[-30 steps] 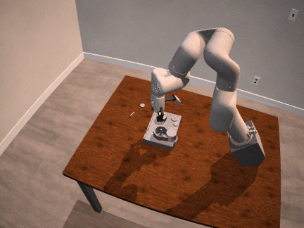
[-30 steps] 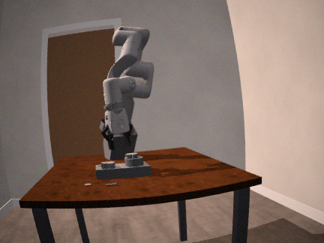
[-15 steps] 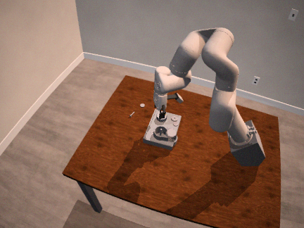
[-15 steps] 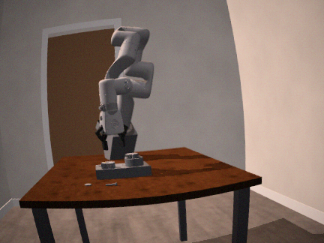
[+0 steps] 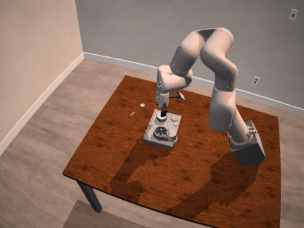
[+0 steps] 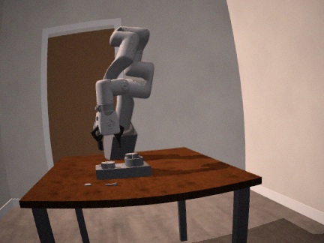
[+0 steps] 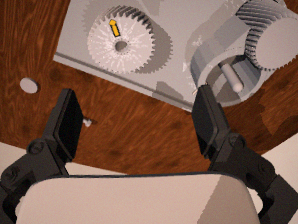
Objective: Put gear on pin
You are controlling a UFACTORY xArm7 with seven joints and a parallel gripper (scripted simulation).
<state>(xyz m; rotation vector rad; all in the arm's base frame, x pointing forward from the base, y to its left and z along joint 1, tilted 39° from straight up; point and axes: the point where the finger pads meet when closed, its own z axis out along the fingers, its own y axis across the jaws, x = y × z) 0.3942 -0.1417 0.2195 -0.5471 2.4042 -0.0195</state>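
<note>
The loose gear (image 7: 121, 39) is pale with a yellow arrow painted on it. It lies flat on the grey timing case (image 7: 173, 23), near the case's end; it also shows in the top view (image 5: 161, 118) and the exterior view (image 6: 108, 164). The pin stands inside a grey collar (image 7: 222, 70) at the case's other end, beside a fixed gear (image 7: 269, 30). I cannot make out the mark on the collar. My gripper (image 7: 136, 100) (image 5: 163, 113) (image 6: 108, 140) is open and empty. It hovers above the case's edge by the loose gear.
A small washer (image 5: 142, 105) and a screw (image 5: 131, 114) lie on the table left of the case. The grey shape behind the case is part of my arm. The arm's base (image 5: 246, 144) stands at the table's right side.
</note>
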